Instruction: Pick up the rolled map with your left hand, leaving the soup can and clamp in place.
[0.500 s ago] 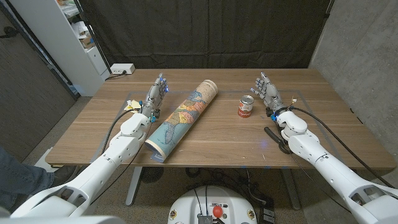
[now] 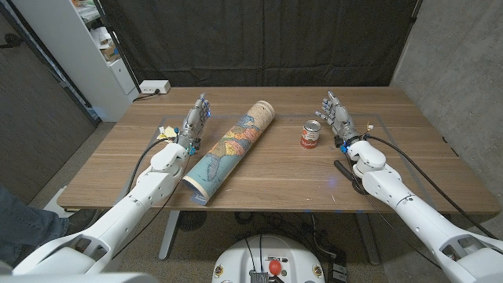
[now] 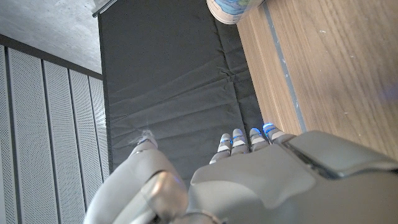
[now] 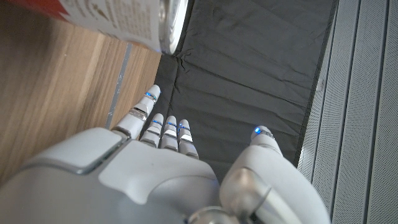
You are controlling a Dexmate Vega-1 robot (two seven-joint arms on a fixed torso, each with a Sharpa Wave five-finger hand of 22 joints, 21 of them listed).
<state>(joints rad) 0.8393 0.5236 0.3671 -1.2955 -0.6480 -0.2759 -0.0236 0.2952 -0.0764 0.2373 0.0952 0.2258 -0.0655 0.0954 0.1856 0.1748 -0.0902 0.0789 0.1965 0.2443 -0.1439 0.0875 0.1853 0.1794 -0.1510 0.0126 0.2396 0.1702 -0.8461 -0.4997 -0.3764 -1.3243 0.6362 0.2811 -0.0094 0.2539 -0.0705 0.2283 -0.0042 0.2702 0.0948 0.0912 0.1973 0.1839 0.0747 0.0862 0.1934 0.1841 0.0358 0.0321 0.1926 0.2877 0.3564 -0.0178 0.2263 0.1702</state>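
Rolled map (image 2: 230, 148) beside left hand (image 2: 196, 119)

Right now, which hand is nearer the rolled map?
Left. The left hand stands just beside the map, on its left, not touching it. The right hand is across the table, beyond the soup can.

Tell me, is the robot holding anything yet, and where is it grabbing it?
Nothing is held. The left hand stands open beside the long rolled paper map, apart from it. The right hand is open near the red-and-white soup can.
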